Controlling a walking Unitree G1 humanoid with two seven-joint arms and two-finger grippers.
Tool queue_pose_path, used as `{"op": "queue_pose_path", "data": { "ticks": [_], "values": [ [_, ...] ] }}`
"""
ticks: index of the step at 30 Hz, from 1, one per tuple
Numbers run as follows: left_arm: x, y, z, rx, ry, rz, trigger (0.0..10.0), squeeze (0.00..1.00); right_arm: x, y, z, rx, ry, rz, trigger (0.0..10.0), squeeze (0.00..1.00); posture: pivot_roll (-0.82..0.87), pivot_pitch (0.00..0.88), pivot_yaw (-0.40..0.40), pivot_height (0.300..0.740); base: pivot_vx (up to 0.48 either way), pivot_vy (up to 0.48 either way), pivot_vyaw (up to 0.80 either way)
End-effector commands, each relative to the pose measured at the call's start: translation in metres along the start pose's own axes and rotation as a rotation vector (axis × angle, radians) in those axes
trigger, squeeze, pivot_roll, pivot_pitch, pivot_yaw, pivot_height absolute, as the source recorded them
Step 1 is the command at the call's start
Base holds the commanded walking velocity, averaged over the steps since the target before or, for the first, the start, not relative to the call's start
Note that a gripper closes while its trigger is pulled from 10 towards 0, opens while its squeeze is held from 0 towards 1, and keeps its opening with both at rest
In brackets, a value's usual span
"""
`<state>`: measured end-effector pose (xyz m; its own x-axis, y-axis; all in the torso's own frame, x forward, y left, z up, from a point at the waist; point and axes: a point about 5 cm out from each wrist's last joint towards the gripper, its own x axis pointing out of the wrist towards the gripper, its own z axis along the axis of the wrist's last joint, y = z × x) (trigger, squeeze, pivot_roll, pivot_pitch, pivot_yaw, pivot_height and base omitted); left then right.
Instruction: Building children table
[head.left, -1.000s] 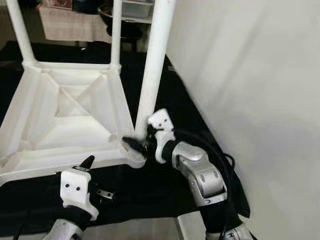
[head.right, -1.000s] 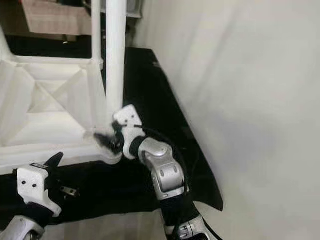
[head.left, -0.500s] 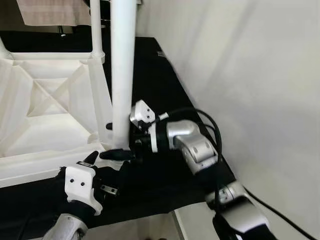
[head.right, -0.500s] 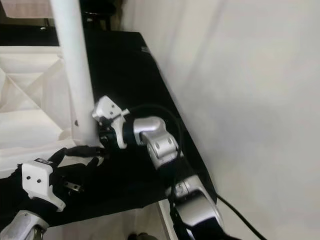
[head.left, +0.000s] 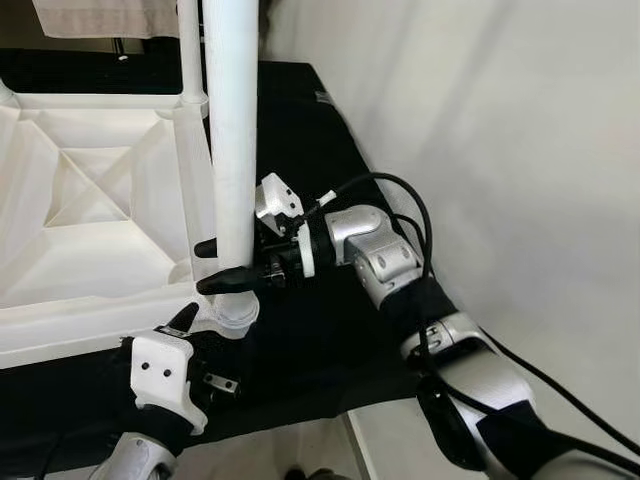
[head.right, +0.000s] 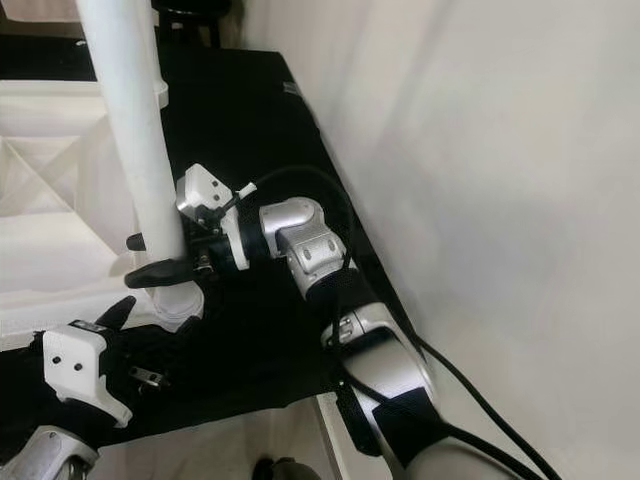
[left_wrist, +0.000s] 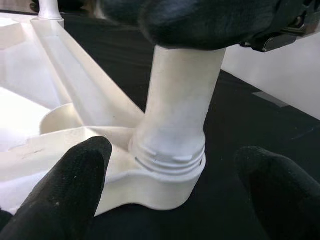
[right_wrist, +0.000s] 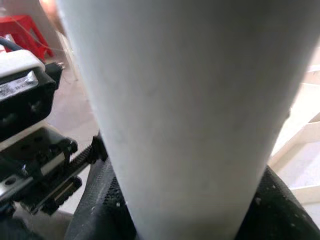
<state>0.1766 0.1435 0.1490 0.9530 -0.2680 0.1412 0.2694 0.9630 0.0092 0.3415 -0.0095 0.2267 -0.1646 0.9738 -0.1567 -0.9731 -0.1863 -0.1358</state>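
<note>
Seating the near-corner leg, more than one leg already standing

The white children's table (head.left: 90, 210) lies upside down on a black-covered counter (head.left: 310, 330), filling the left half of the left eye view. A thinner-looking far leg (head.left: 188, 60) stands upright from its corner socket at upper left, and another socket with a leg stub shows at the far left edge, so part of the assembly looks done. The leg in hand (head.left: 232, 150) rises from the near-right corner socket (left_wrist: 165, 175) at centre; in the left wrist view its threaded end sits in the collar with a few ridges exposed, so it seems not fully home. The right hand (head.left: 222, 264), reaching in from centre right, pinches this leg just above the socket, its fingers (right_wrist: 100, 210) pressed on either side. The left hand (left_wrist: 170, 180), at lower left below the corner, is spread wide with fingers (left_wrist: 75, 180) on both sides of the socket, touching nothing. Remaining, by my judgement: seat this leg, then flip the table.
</note>
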Motion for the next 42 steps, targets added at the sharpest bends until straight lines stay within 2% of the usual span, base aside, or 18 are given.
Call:
{"op": "queue_pose_path", "data": {
  "ticks": [1,4,7,8,9,10,11,13,16,23,24,27,28,32,35,39,41,42],
  "values": [
    [-0.001,-0.004,0.000,-0.007,0.001,-0.004,10.0,0.00,-0.009,-0.002,-0.002,0.010,0.004,0.011,0.0,0.00,0.07,0.155,-0.207,0.740,0.000,0.000,0.00],
    [-0.001,-0.004,0.000,-0.007,0.002,-0.005,10.0,0.00,-0.014,-0.002,-0.004,0.011,0.009,-0.003,0.0,0.00,0.07,0.152,-0.210,0.740,0.000,0.000,0.00],
    [-0.001,-0.004,0.000,-0.006,0.002,-0.004,10.0,0.00,-0.028,-0.004,-0.017,0.084,-0.011,-0.201,0.0,0.00,0.06,0.152,-0.223,0.740,0.000,0.000,0.00],
    [-0.001,-0.004,0.000,-0.005,0.002,-0.002,10.0,0.00,-0.035,-0.004,-0.025,0.135,-0.020,-0.317,0.0,0.00,0.06,0.152,-0.226,0.740,0.000,0.000,0.00],
    [-0.002,-0.003,0.000,-0.003,0.002,0.000,10.0,0.00,-0.040,-0.006,-0.044,0.191,0.019,-0.686,0.0,0.00,0.06,0.151,-0.229,0.740,0.000,0.000,0.00],
    [-0.002,-0.003,0.000,-0.003,0.002,0.000,10.0,0.00,-0.040,-0.006,-0.044,0.191,0.019,-0.686,0.0,0.00,0.06,0.151,-0.229,0.740,0.000,0.000,0.00],
    [-0.002,-0.002,0.000,-0.001,0.002,0.002,10.0,0.00,-0.044,0.011,-0.065,0.277,0.055,-0.948,0.0,0.00,0.05,0.151,-0.223,0.740,0.000,0.000,0.00],
    [-0.002,-0.002,0.000,-0.001,0.002,0.002,10.0,0.00,-0.044,0.011,-0.065,0.277,0.055,-0.948,0.0,0.00,0.05,0.151,-0.223,0.740,0.000,0.000,0.00],
    [0.000,0.005,-0.002,0.004,0.008,-0.004,10.0,0.00,-0.027,0.059,-0.076,0.304,0.086,-1.033,0.0,0.00,0.02,0.123,-0.178,0.740,0.000,0.000,0.00],
    [0.003,0.009,-0.003,0.012,0.008,0.001,10.0,0.00,-0.018,0.048,-0.078,0.272,0.090,-0.916,0.5,0.00,0.04,0.116,-0.185,0.740,0.000,0.000,0.00],
    [0.003,0.009,-0.003,0.014,0.005,0.009,10.0,0.00,-0.017,0.047,-0.077,0.268,0.095,-0.892,10.0,0.00,0.04,0.116,-0.185,0.740,0.000,0.000,0.00],
    [0.003,0.010,-0.003,0.015,0.003,0.017,10.0,0.00,-0.017,0.047,-0.072,0.273,0.088,-0.887,10.0,0.00,0.04,0.111,-0.188,0.740,0.000,0.000,0.00],
    [0.003,0.010,-0.003,0.016,0.001,0.021,10.0,0.00,-0.016,0.047,-0.069,0.279,0.083,-0.886,10.0,1.00,0.04,0.111,-0.188,0.740,0.000,0.000,0.00],
    [0.004,0.009,-0.003,0.015,0.000,0.016,10.0,0.00,-0.012,0.040,-0.035,0.244,-0.044,-0.558,10.0,1.00,0.04,0.111,-0.186,0.740,0.000,0.000,0.00],
    [0.005,0.008,-0.003,0.009,-0.001,0.008,10.0,0.00,-0.019,0.035,-0.012,0.100,-0.083,-0.301,10.0,1.00,0.04,0.114,-0.184,0.740,0.000,0.000,0.00],
    [0.006,0.007,-0.003,0.008,-0.001,0.006,10.0,0.00,-0.022,0.030,-0.009,0.054,-0.063,-0.204,10.0,1.00,0.05,0.116,-0.187,0.740,0.000,0.000,0.00],
    [0.005,0.006,-0.003,0.005,-0.002,0.006,10.0,0.00,-0.022,0.020,-0.006,0.000,-0.009,-0.147,10.0,0.00,0.05,0.117,-0.190,0.740,0.000,0.000,0.00],
    [0.005,0.005,-0.003,0.004,-0.002,0.005,10.0,0.00,-0.021,0.016,-0.004,-0.015,0.010,-0.122,10.0,0.00,0.05,0.121,-0.193,0.740,0.000,0.000,0.00]
  ]
}}
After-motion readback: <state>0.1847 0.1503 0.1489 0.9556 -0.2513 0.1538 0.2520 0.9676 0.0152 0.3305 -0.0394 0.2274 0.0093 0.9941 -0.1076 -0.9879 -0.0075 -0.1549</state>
